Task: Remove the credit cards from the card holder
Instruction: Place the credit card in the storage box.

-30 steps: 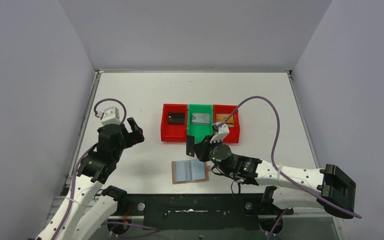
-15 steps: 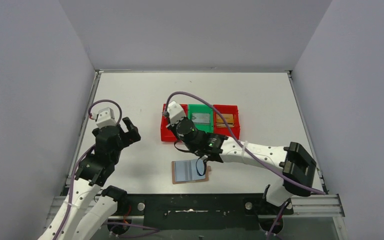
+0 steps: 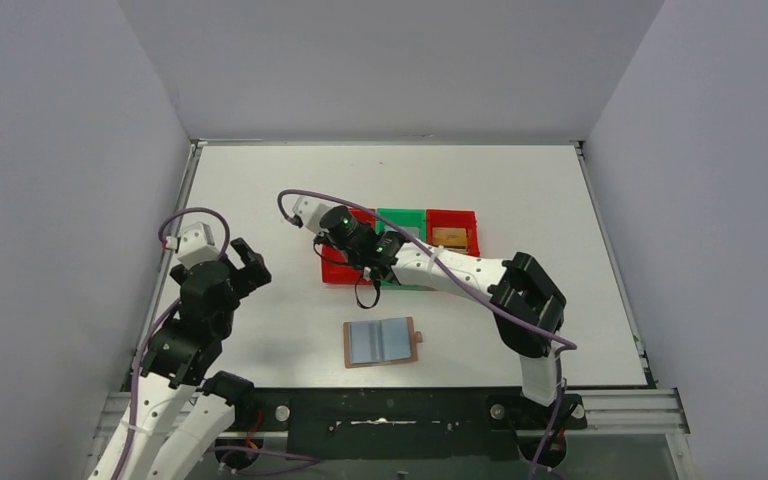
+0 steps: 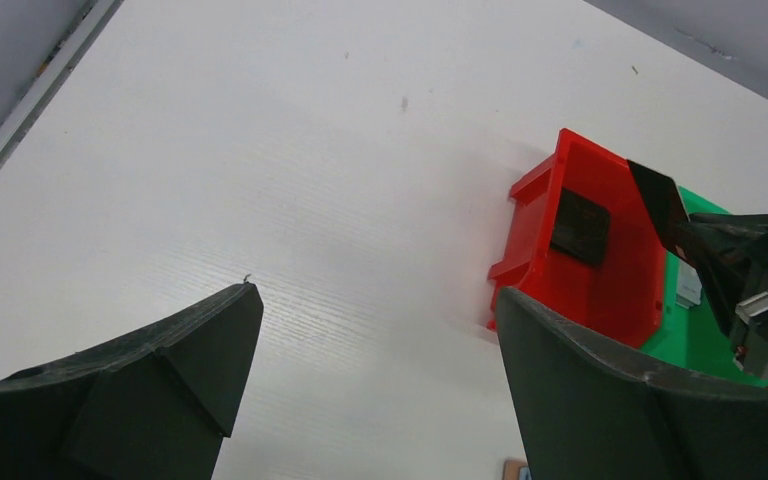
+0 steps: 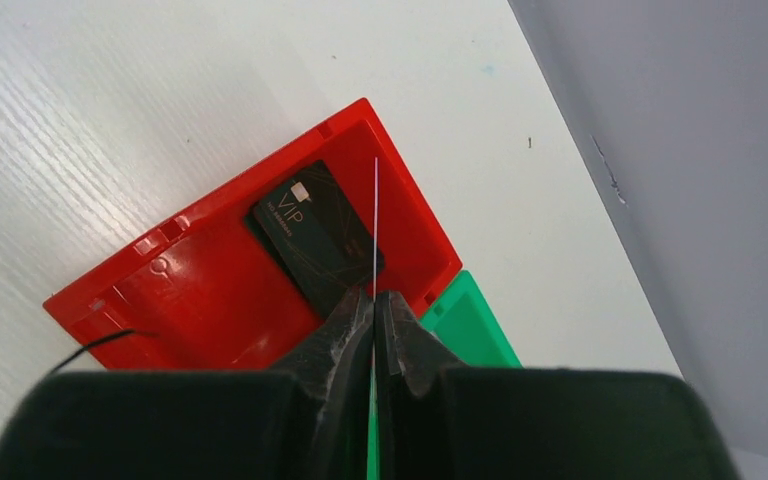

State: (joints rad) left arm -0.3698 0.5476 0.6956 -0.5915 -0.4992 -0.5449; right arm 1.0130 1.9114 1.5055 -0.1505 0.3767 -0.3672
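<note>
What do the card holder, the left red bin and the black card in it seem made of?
Card holder: likely leather or imitation; matte tan edge, grey-blue lining. Left red bin: moulded plastic, slightly glossy, uniform colour. Black card: probably plastic; thin, flat, smooth, printed VIP.

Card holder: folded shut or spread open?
Spread open: the card holder lies flat with its grey-blue inner lining facing up in the top view.

On the white table (image 3: pixel 290 190) before us, a red bin (image 3: pixel 335 272), a green bin (image 3: pixel 400 214) and a second red bin (image 3: pixel 452 214) stand side by side, walls touching.
</note>
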